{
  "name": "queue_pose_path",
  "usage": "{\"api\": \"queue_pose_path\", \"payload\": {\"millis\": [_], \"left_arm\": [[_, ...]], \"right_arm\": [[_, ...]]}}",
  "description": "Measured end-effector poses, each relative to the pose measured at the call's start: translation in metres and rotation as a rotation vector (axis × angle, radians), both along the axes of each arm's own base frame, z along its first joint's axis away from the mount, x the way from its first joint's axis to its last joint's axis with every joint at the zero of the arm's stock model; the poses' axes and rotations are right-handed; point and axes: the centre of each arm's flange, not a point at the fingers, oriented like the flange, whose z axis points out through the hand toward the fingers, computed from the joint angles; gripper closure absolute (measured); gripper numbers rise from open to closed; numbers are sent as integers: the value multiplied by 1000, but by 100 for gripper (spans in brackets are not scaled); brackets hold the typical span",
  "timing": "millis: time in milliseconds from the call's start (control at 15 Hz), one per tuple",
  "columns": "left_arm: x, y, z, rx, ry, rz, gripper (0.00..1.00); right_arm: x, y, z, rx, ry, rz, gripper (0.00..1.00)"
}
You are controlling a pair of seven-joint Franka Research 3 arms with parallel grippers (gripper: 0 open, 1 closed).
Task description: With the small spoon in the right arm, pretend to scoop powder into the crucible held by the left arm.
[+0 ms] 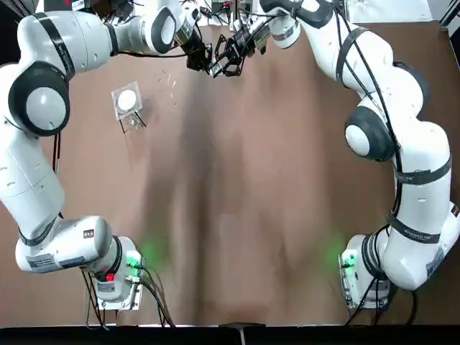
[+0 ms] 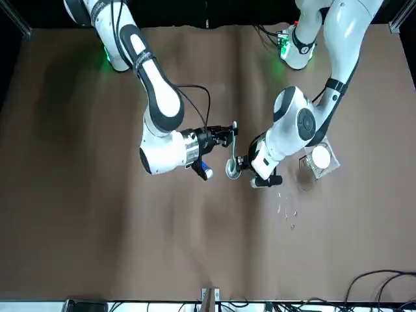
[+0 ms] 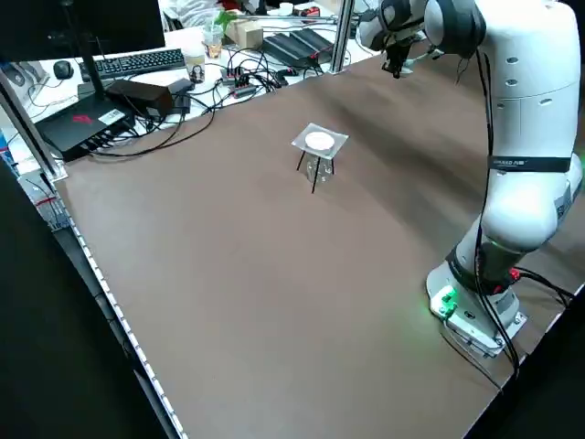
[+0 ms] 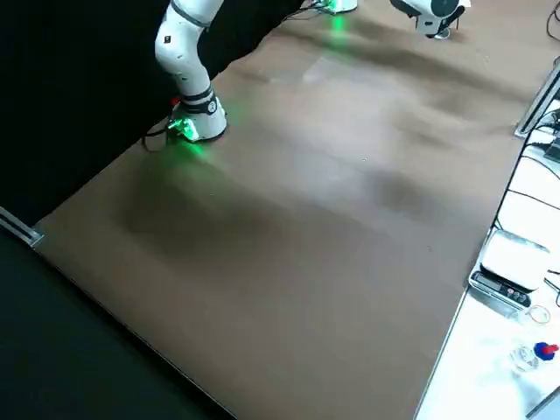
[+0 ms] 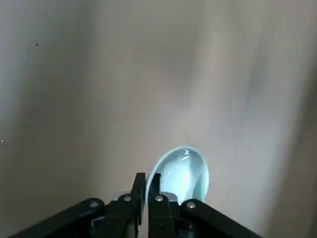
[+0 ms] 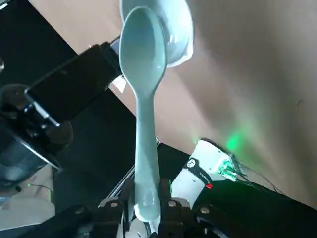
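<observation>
my right claw [image 6: 143, 204] is pinched tight on the tail end of the spoon [image 6: 141, 94]; gripping that far back leaves the whole handle free, so the scoop end reaches well out ahead of my fingers and can tip without the claw crowding the target; the scoop sits right at the rim of the little bowl [image 6: 174, 29], overlapping it from this claw's eye, though i cannot tell whether they touch; my left claw [image 5: 147, 184] has its fingers narrowed on the bowl's edge, i judge so that the mouth is left unblocked for the spoon; the two claws meet nose to nose, up off the table [image 1: 237, 187], which gives the pretend pour free air; out beyond my left claw, well apart, a white disc on a small stand [image 1: 127, 100] rests on the table, a few pale specks [image 1: 170, 83] lying between it and that claw.
</observation>
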Motion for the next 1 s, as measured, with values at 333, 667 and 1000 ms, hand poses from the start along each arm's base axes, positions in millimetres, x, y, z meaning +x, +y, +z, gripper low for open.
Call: {"api": "queue_pose_path", "payload": {"millis": [333,667,1000], "left_arm": [[2,5,0,0,0,8,94],[15,35,0,3,3,55,94],[26,103,16,-13,3,132,94]], "right_arm": [[6,-5,2,5,-1,-11,76],[14,-20,19,-12,-38,15,76],[30,-71,32,-139,-103,122,76]]}}
